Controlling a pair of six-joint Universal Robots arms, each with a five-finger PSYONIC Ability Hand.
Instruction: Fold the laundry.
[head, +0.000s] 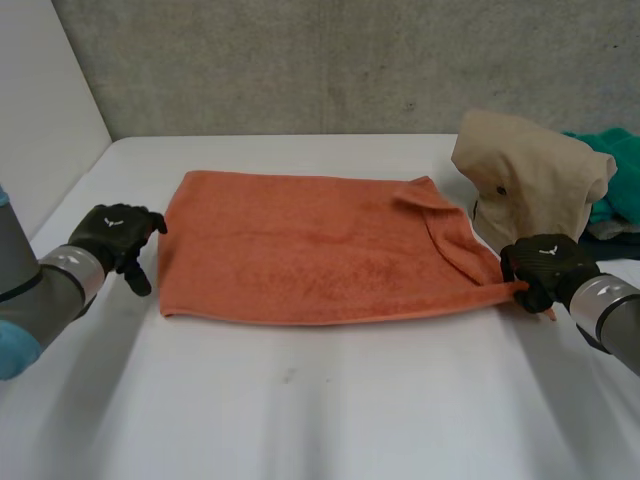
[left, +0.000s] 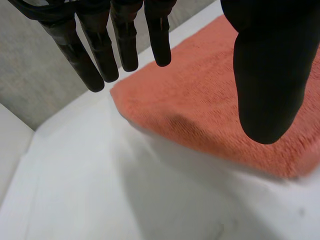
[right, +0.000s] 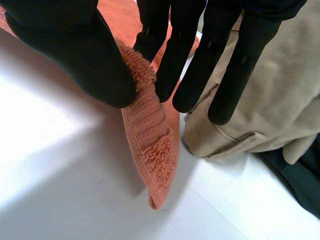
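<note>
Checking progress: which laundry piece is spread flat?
The orange towel, spread across the table; the beige garment and teal cloth lie crumpled in a heap.

Nothing legible anywhere: no words, numbers or brand names. Just a small white winged mark, too small to read as letters, on the back of the black left hand (head: 115, 235) at the left edge of the frame. Same mark on the back of the black right hand (head: 545, 265) at the right edge.
</note>
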